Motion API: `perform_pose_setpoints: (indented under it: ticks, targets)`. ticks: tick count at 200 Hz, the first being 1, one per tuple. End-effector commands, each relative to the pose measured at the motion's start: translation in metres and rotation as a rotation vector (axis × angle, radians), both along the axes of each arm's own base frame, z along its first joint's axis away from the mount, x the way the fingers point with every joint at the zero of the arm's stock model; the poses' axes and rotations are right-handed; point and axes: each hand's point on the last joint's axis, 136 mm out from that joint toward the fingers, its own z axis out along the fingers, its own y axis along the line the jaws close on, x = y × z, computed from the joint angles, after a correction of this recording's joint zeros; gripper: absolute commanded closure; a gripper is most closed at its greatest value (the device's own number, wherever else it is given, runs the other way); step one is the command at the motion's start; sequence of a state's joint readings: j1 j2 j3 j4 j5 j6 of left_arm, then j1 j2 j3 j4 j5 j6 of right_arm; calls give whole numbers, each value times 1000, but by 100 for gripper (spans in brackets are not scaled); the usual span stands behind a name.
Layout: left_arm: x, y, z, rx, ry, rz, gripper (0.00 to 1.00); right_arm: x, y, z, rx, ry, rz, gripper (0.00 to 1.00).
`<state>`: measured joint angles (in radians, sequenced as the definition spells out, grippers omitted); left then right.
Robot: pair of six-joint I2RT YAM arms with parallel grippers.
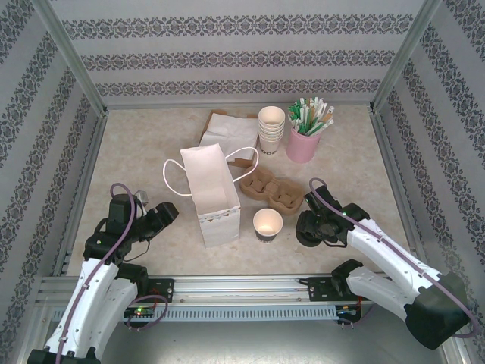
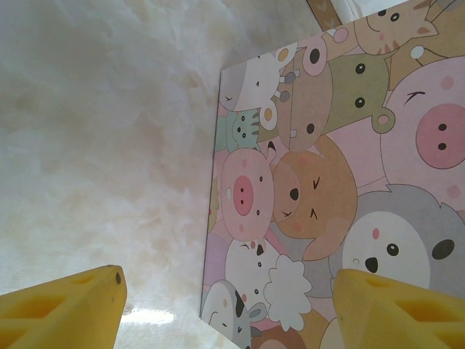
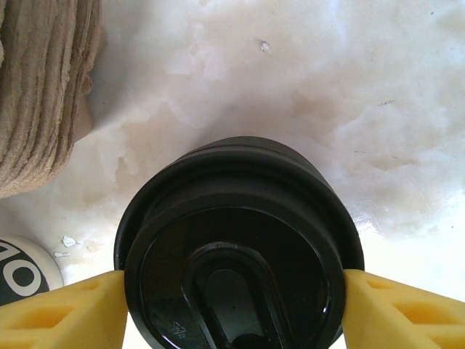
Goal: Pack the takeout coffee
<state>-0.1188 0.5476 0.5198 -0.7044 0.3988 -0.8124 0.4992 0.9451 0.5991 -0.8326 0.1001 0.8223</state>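
Observation:
The takeout coffee cup [image 1: 267,224] has a dark body and stands on the table with its top open, just right of the paper bag [image 1: 212,193]; its dark side shows at the lower left of the right wrist view [image 3: 20,270]. My right gripper [image 1: 309,226] is low on the table to the cup's right. Its yellow fingers [image 3: 65,309] press both sides of the top black lid [image 3: 232,240] of a squat lid pile. My left gripper [image 2: 229,282] is open and empty, facing the bag's cartoon-printed side [image 2: 327,182].
A brown pulp cup carrier [image 1: 269,191] lies behind the cup and close to my right gripper [image 3: 234,280]. At the back stand stacked cream cups [image 1: 271,129], a pink holder of sticks [image 1: 305,142] and white napkins [image 1: 227,129]. Metal frame rails border the table.

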Motion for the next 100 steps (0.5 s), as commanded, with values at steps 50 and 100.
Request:
perform_pose_setpoints:
  ticks: [50, 100]
  targets:
    - [-6, 0, -5, 5, 25, -1, 24, -1, -6, -5, -30, 12, -8, 22]
    - [-5, 0, -5, 0, 23, 3, 24, -1, -6, -8, -35, 19, -6, 21]
